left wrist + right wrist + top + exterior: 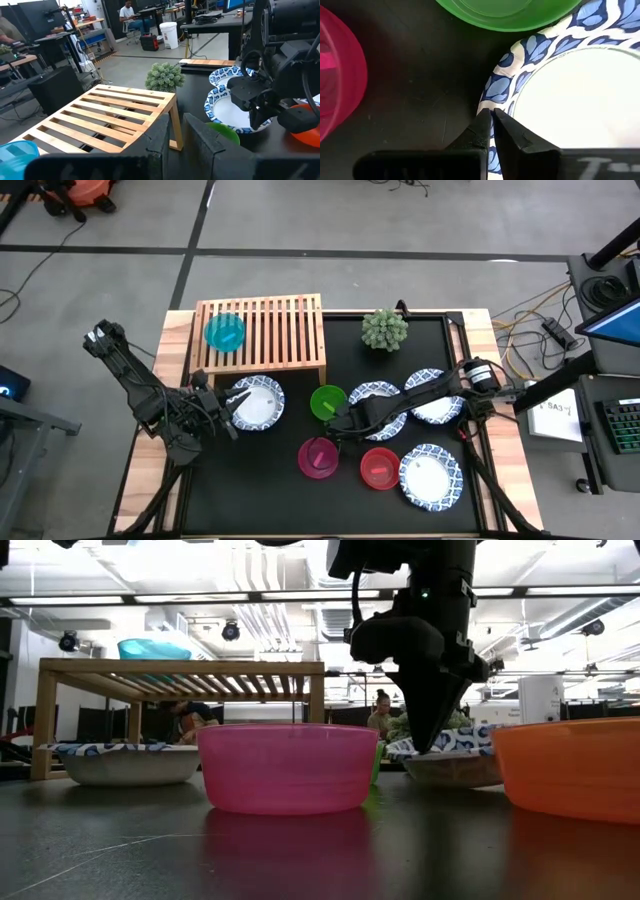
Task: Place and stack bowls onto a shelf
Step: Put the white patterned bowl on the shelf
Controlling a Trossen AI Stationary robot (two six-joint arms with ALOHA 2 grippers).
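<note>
My right gripper (493, 116) points down and is shut on nothing, just above a white bowl with a blue patterned rim (378, 408), mid-table beside the green bowl (328, 402). My left gripper (176, 122) hovers narrowly open and holds nothing; it is above the left edge of another white bowl (257, 402), which sits in front of the shelf (262, 330). The teal bowl (225, 331) sits on the shelf's slats at the left end. On the mat rest the pink bowl (320, 457), the red bowl (380, 468) and two more white bowls (432, 476) (437, 398). My right gripper hovers over the white bowl's patterned rim (496, 102) on its near-left side, both fingers closed together above it. The fingers (428, 730) come from above, pointing down. The bowl's base appears to rest on the mat (450, 778).
A small green potted plant (385, 329) stands at the mat's far edge, right of the shelf. The shelf's right half (295, 330) is bare slats. The pink and red bowls lie close on the near side of my right gripper. People and desks show beyond the table.
</note>
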